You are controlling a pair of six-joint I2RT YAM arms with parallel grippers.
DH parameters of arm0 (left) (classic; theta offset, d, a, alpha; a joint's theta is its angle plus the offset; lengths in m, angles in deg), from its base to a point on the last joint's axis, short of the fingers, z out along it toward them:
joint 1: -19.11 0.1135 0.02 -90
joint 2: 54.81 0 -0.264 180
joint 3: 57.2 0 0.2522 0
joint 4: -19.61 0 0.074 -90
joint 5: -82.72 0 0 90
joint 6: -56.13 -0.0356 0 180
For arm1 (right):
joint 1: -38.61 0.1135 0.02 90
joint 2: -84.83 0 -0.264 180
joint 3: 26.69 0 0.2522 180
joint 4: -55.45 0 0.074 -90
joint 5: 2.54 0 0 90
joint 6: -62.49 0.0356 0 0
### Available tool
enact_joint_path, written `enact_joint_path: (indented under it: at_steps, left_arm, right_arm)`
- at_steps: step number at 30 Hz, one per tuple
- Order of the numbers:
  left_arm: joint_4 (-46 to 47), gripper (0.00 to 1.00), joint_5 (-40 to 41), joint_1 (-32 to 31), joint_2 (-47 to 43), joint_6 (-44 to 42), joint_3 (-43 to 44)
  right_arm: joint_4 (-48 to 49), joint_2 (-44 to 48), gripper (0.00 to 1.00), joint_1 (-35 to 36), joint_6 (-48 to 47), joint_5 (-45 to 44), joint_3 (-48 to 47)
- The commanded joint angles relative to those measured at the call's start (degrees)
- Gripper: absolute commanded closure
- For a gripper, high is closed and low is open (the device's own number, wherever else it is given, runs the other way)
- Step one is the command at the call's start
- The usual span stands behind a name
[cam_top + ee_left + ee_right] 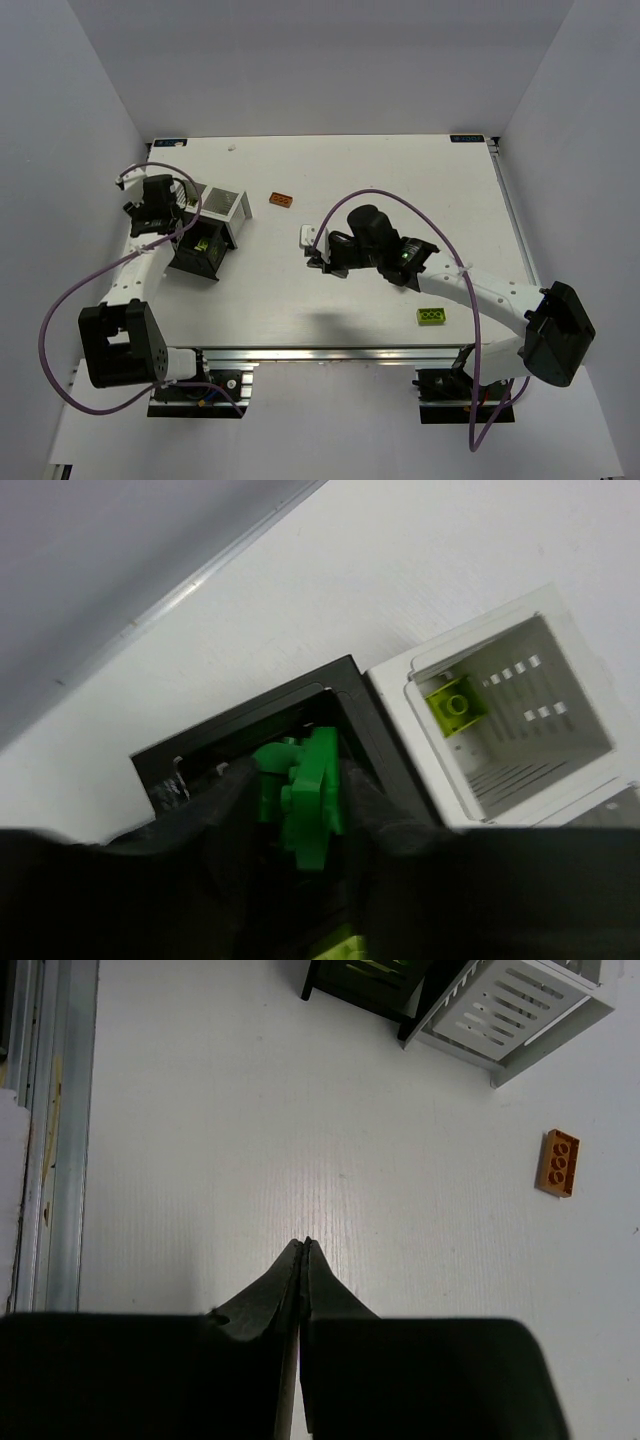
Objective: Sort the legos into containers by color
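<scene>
My left gripper (302, 778) hangs over the black container (250, 715). A dark green lego (315, 800) stands tilted between its fingers, with a thin dark gap on the left side, so the jaws are about half open. A lime lego (458, 705) lies inside the white container (400, 670) beside it. Another lime patch (340, 948) shows low in the black container. My right gripper (305, 1243) is shut and empty over bare table mid-table (318, 258). An orange lego (282, 199) lies behind it, and a lime lego (432, 316) sits near the front edge.
The black container (195, 262) and the white container (225, 205) touch at the table's left. The metal rail of the table's near edge (40, 1160) runs along the left of the right wrist view. White walls enclose the table on three sides.
</scene>
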Motion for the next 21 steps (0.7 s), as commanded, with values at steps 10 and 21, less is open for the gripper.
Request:
enact_joint_path:
  at_steps: [10,21]
  left_arm:
    - [1.8,0.18,-9.9,0.3,-11.0,2.6,-0.7]
    - [29.3,0.02,-60.4,-4.3,-14.4,5.9,-7.5]
  right_arm:
    - [1.3,1.2,0.91,-1.6,0.5,0.2,-1.0]
    - [9.6,5.3,0.11,-21.3,20.2,-3.5,-0.2]
